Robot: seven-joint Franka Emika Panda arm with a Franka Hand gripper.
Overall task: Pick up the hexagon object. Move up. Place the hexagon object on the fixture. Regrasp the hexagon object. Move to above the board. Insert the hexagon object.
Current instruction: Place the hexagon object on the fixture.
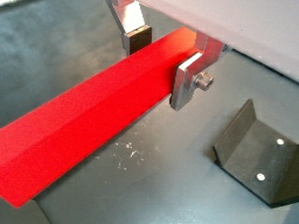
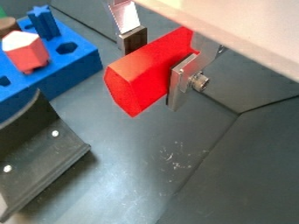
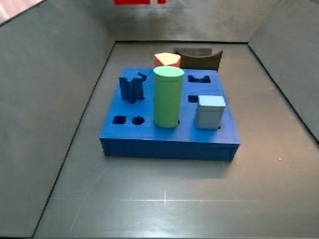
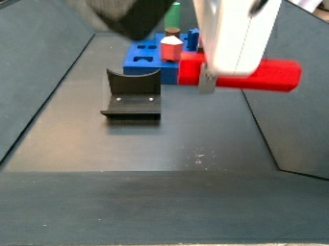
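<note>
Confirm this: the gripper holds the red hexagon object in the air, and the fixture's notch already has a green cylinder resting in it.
Not quite. The gripper does hold the hexagon object aloft, but the fixture is empty in a side view. The green cylinder stands on the board.

Even, soft overhead light, weak shadows. Wrist views slightly soft; tool (image 1: 163,54) near lens, blurred. Side view: arm blurred large at 12 o'clock. Grey floor (image 3: 162,201) faint sheen, no glare.

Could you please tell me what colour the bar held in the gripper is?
Bright red hexagon object, clearest in a wrist view, gripper clamping it.
</note>
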